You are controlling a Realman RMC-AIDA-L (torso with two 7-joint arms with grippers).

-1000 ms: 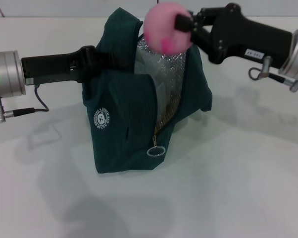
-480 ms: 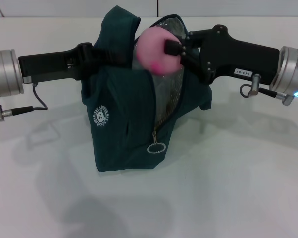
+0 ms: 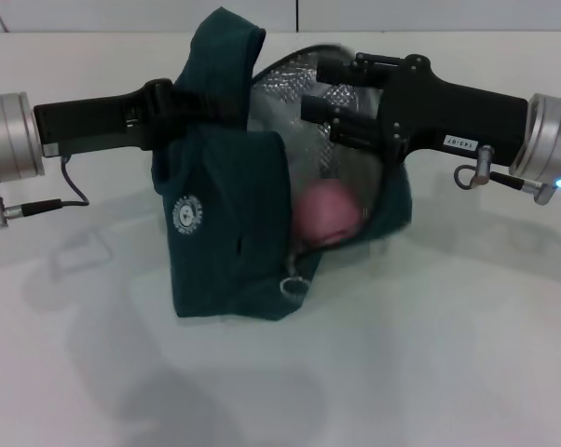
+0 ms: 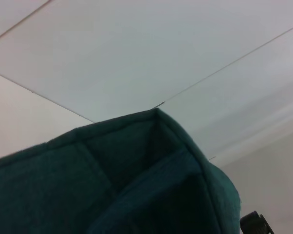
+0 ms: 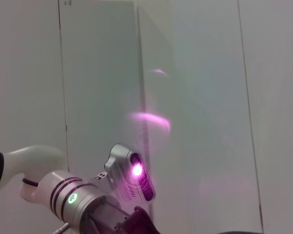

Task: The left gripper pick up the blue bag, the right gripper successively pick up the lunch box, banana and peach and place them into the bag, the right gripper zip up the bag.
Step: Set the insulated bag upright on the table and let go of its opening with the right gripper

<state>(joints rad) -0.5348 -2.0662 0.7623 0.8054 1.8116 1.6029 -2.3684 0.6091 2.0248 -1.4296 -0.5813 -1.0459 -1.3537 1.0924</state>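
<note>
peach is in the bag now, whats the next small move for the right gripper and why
Probably draw the right gripper back out of the bag mouth, then reach down for the zipper pull. It looks open, the peach lies loose inside, and the left gripper holds the bag.

Matt cloth bag (image 3: pixel 226 223), shiny quilted foil lining (image 3: pixel 299 84), seemingly matt peach (image 3: pixel 327 210), smooth white table (image 3: pixel 448 354)

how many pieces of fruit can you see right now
1. A pink peach lies inside the open blue bag, low against the silver lining. The banana named in the task does not show; it may be hidden deeper in the bag.
</note>
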